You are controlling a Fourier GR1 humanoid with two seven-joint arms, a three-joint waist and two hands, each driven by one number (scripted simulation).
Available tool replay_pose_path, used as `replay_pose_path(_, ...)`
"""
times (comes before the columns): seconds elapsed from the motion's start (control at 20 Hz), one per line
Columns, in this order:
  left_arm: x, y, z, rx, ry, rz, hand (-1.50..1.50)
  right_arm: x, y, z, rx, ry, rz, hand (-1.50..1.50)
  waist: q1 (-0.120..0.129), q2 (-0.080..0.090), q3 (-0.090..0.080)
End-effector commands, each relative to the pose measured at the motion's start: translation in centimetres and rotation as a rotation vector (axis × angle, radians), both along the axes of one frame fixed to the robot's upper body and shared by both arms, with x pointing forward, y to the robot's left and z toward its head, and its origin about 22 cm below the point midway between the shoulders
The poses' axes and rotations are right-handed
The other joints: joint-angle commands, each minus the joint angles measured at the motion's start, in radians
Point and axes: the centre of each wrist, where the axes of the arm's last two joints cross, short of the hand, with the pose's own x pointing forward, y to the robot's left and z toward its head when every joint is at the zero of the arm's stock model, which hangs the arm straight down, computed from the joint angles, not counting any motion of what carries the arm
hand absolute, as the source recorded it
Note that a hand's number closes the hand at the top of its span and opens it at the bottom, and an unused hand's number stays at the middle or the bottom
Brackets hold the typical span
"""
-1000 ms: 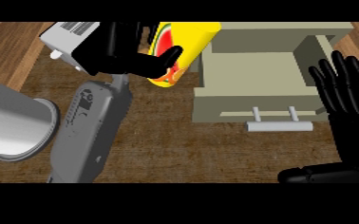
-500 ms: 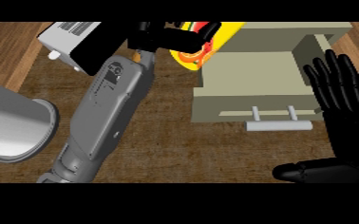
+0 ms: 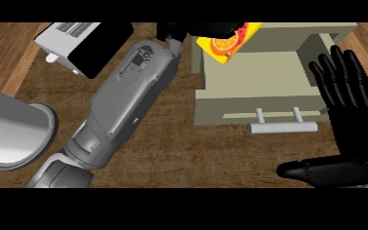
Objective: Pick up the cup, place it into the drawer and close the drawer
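**Cup carried over the open drawer**

Transport is the step in hand. The left robot hand [image 3: 205,29] is curled round the cup [image 3: 229,43], a yellow one with an orange-slice print, and holds it tilted over the far left corner of the open drawer [image 3: 251,105]. Much of the cup is hidden by the black fingers, and its upper part is cut off by the view's edge. The grey left forearm [image 3: 129,97] runs diagonally across the wooden counter [image 3: 165,156], just left of the drawer.

The right robot hand [image 3: 345,102] rests on the drawer's right side, released, fingers straight and pointing away, thumb out toward the near edge. It holds nothing.

The drawer stands pulled out, its pale inside bare, and its front panel carries a light bar handle [image 3: 282,126] on the near side.

Next, by my reading, the cup must come further over the drawer's inside, descend until it sits on the drawer floor, and only then be let go. Closing waits on that; the handle side must be pushed away.

Left of the drawer, well apart, lie a white and black appliance [image 3: 82,46] and a metal pot [image 3: 22,134].
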Motion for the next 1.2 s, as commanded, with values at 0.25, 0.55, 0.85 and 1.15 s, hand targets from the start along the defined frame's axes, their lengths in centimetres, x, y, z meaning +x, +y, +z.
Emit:
replay_pose_path(0.25,1.1,-1.6,-1.8,0.064,0.084,0.028,1.5,1.2,0.5,1.2,0.007,-0.009,0.035,-1.5,-0.035,0.009,0.001)
replay_pose_path(0.55,1.0,-1.8,-3.5,0.156,0.073,0.016,1.5,-0.3,-1.5,0.2,0.0,-0.014,0.013,-1.5,-0.043,0.008,0.001)
replay_pose_path(0.85,1.0,-2.3,-3.7,0.216,0.103,0.017,1.5,0.6,0.0,0.1,0.006,-0.019,0.044,-1.5,-0.06,0.016,0.001)
replay_pose_path(1.15,1.0,-2.4,-4.5,0.362,0.072,0.087,-1.5,1.0,0.5,0.7,-0.005,-0.026,0.094,-1.5,-0.087,0.024,0.002)
